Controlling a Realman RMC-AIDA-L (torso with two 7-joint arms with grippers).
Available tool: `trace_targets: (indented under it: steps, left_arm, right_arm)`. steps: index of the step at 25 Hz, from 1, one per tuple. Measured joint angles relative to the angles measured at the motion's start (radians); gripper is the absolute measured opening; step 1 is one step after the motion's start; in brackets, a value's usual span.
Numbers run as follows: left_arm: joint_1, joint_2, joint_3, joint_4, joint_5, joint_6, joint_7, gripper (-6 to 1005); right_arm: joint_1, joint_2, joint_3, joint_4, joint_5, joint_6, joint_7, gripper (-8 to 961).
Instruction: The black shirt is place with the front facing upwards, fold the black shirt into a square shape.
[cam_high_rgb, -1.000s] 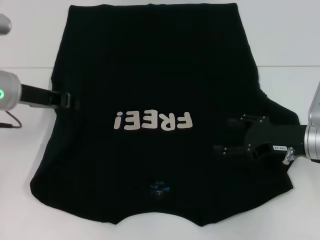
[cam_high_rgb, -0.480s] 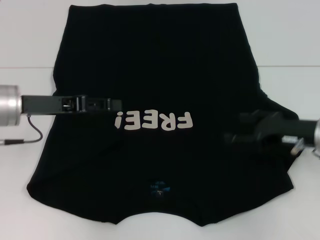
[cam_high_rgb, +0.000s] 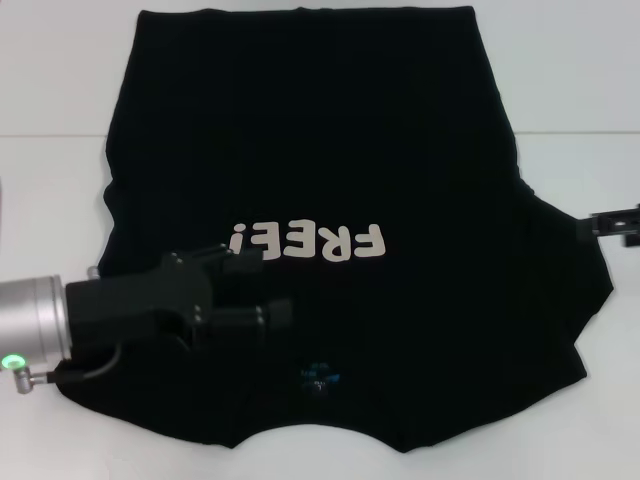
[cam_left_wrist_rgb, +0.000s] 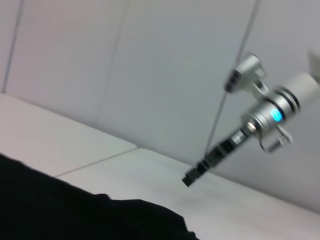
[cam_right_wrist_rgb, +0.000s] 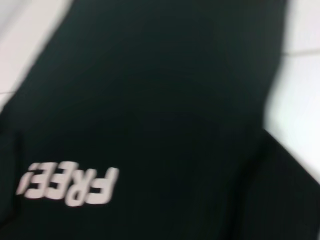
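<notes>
The black shirt (cam_high_rgb: 310, 130) lies spread flat on the white table, front up, its cream "FREE!" letters (cam_high_rgb: 306, 242) upside down to me. A small blue neck label (cam_high_rgb: 320, 377) sits near the shirt's near edge. My left gripper (cam_high_rgb: 252, 290) hovers over the shirt's near-left part, just below the letters, its fingers apart with nothing between them. Only the tip of my right gripper (cam_high_rgb: 613, 222) shows at the far right edge, beside the shirt's right sleeve. The left wrist view shows the right gripper (cam_left_wrist_rgb: 192, 176) above the table beyond the shirt (cam_left_wrist_rgb: 75, 210). The right wrist view looks down on the shirt (cam_right_wrist_rgb: 165, 100) and its letters (cam_right_wrist_rgb: 70, 186).
The white table (cam_high_rgb: 50, 90) shows bare surface to the left and right of the shirt. A seam line (cam_high_rgb: 50, 136) crosses the table. A pale wall (cam_left_wrist_rgb: 150, 60) stands behind the table in the left wrist view.
My left gripper has swung from the shirt's left edge toward me and now sits below the letters. My right gripper has drawn back off the shirt to the right edge.
</notes>
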Motion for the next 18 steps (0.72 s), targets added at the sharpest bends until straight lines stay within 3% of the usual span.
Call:
trace_targets:
  steps: [3,6,11,18]
  left_arm:
    - [0.005,-0.015,0.017,0.005,0.013,0.005,0.063,787]
    - [0.009,-0.012,0.050,0.005,0.017,0.006,0.071,899]
    - [0.012,-0.007,0.057,0.003,0.019,-0.001,0.074,901]
    - [0.016,-0.005,0.057,0.001,0.020,0.000,0.068,901]
  right_arm:
    - [0.048,0.003,0.040,-0.046,-0.150,-0.065,0.112,945]
    - [0.085,0.011,0.053,-0.057,-0.272,-0.096,0.161,943]
    - [0.120,0.022,0.044,0.005,-0.356,-0.026,0.193,940]
    - [0.164,0.011,-0.001,0.162,-0.361,0.114,0.197,937]
